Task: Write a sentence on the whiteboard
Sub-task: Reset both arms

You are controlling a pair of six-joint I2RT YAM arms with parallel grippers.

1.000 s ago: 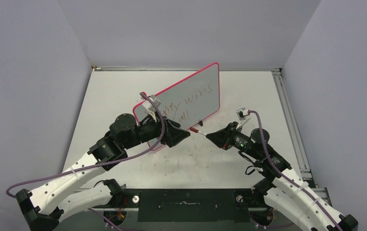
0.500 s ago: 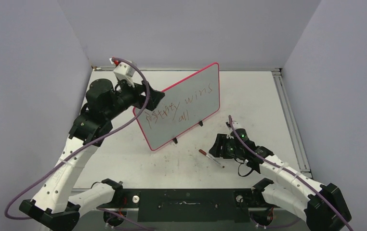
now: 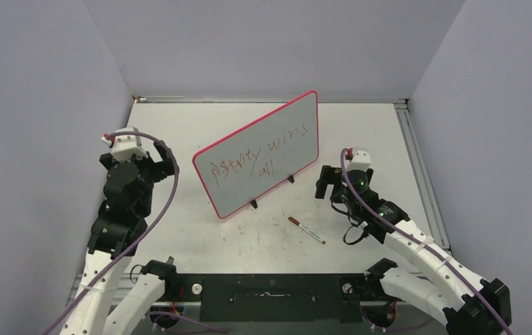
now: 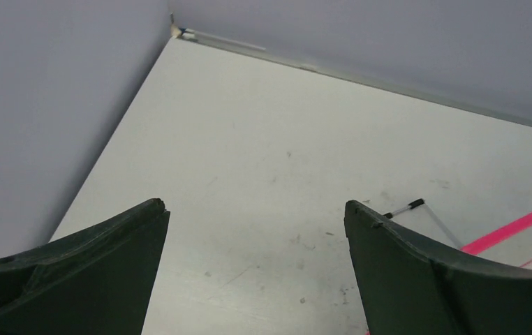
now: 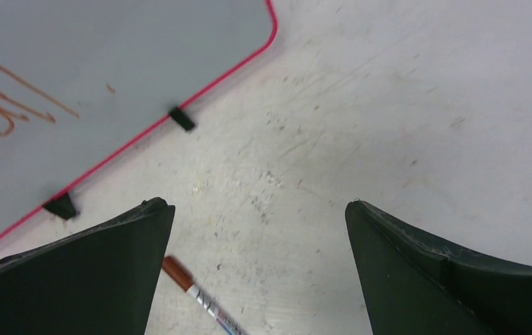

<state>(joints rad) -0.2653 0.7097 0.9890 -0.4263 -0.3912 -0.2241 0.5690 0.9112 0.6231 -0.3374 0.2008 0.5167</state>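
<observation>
- Found the whiteboard (image 3: 263,157) standing tilted on its small black feet (image 5: 181,118) near the middle of the table (image 3: 382,132), face toward the arms.
- Read the sentence (image 3: 260,159) on it as a thin dark-red scrawl in two lines, roughly "party wins all".
- Spotted a marker (image 3: 306,230) with a dark-red end lying loose on the table just in front of the whiteboard, touched by neither arm.
- Traced its long axis slantwise in the top view: red end toward the whiteboard, other end toward the near right of the table.
- Saw the right fingers (image 5: 82,272) spread wide and holding nothing, aimed at the table by the whiteboard's lower rim, with the marker's red end at the bottom of that wrist view.
- Saw the left fingers (image 4: 75,272) likewise spread and empty, well apart from the marker, beyond the whiteboard's left end.
- Judged the right fingers far the nearer for any regrasp, which would mean pulling in toward the near edge and turning to straddle the marker across its length.
- Judged the writing itself to look done.
</observation>
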